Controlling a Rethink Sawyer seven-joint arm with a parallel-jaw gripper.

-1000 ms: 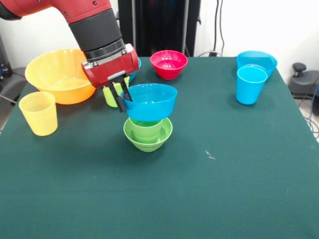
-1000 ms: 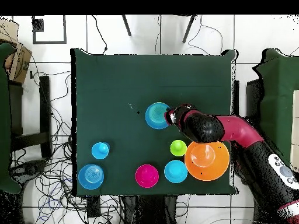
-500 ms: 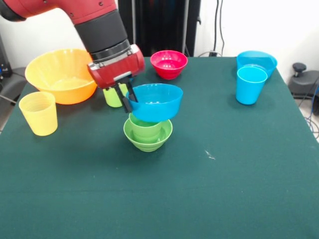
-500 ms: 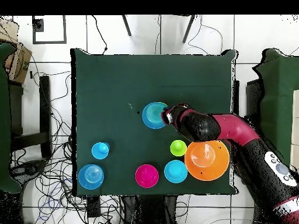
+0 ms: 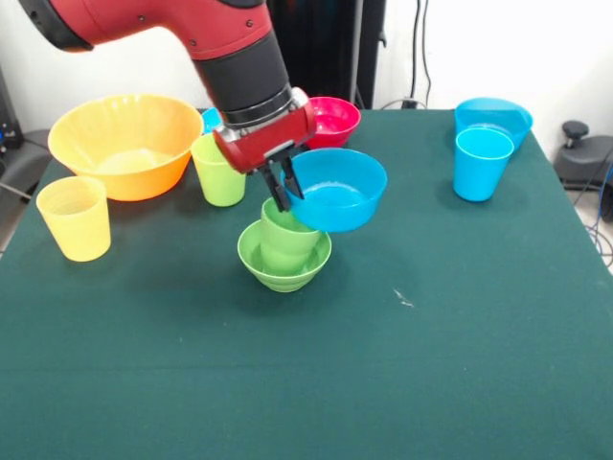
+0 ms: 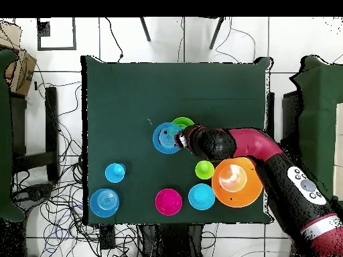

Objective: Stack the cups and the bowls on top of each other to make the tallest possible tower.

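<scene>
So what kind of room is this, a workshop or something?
Probably a robotics lab. A table under a green cloth holds toy cups and bowls, loose cables trail over the tiled floor, and the claw grips a blue bowl.

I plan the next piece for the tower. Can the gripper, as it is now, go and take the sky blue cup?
Probably not yet. The gripper is shut on the blue bowl, held beside the green cup. The sky blue cup stands alone with nothing near but the wider blue bowl behind it.
</scene>
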